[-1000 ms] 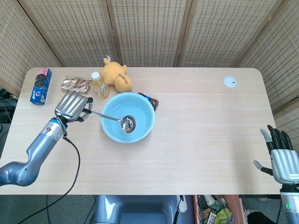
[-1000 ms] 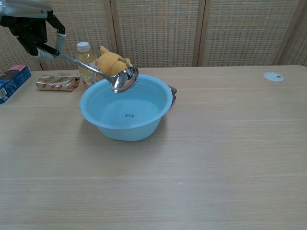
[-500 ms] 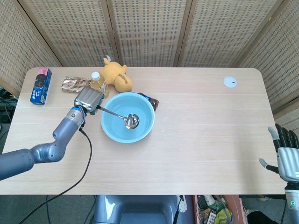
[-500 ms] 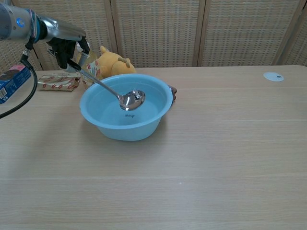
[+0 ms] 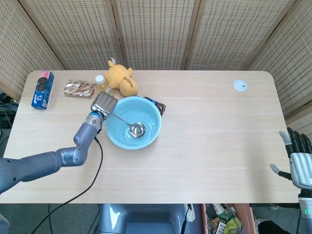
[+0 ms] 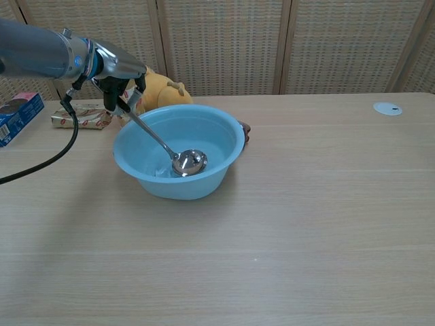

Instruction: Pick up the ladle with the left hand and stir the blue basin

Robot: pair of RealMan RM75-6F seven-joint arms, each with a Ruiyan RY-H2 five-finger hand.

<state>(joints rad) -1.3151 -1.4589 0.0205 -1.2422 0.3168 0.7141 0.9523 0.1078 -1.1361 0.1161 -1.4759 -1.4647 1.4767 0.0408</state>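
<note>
- The ladle (image 6: 178, 157) sits with its bowl down on the floor of the blue basin (image 6: 216, 178), its handle slanting up and out over the rim on my left.
- The basin stands on the surface (image 5: 219, 136), just in front of a yellow plush toy (image 5: 122, 80) and a bottle (image 5: 101, 83), with a small dark thing (image 5: 161, 107) touching its far right rim.
- My main worry is the basin itself: it looks light, so if I sweep too wide the ladle bowl could push the wall and slide or tip it.
- The handle rides close to the far-left rim; dropping my wrist could lever the rim down.
- A wide stir toward the back may knock my knuckles into the bottle, which stands just beside the hand.
- The grip is high on the handle's end, so I judge the ladle could twist in the fingers under side load.
- My left hand (image 6: 121, 87) is clamped on the top of the handle, held above and just outside the rim, forearm reaching in from the left.
- My right hand (image 5: 298, 162) holds nothing, fingers spread apart, well away at the near right edge.
</note>
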